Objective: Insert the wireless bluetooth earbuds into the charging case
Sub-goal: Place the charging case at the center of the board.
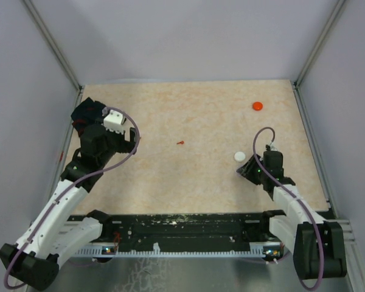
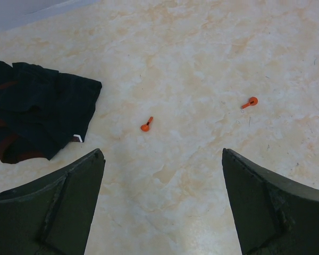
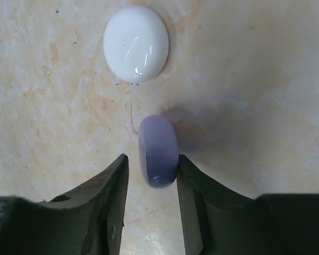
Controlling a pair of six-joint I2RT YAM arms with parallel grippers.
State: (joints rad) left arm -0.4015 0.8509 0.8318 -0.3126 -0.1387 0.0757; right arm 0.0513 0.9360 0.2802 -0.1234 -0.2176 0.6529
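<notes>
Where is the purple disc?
The purple disc stands on edge inside the right gripper, right half of the table, just below the white disc in the right wrist view.

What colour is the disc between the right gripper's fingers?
The disc is pale purple; right wrist view shows it best.

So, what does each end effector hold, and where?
Left end effector: nothing. Right end effector: pale purple round disc between its fingers, flat faces; whether gripped, cannot tell.

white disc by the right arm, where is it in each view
top external: white disc right of centre, just beyond the right gripper.
left wrist: not in it.
right wrist: white disc at top, left of centre.
shared landmark: the right gripper, directly below the disc in both pictures.
</notes>
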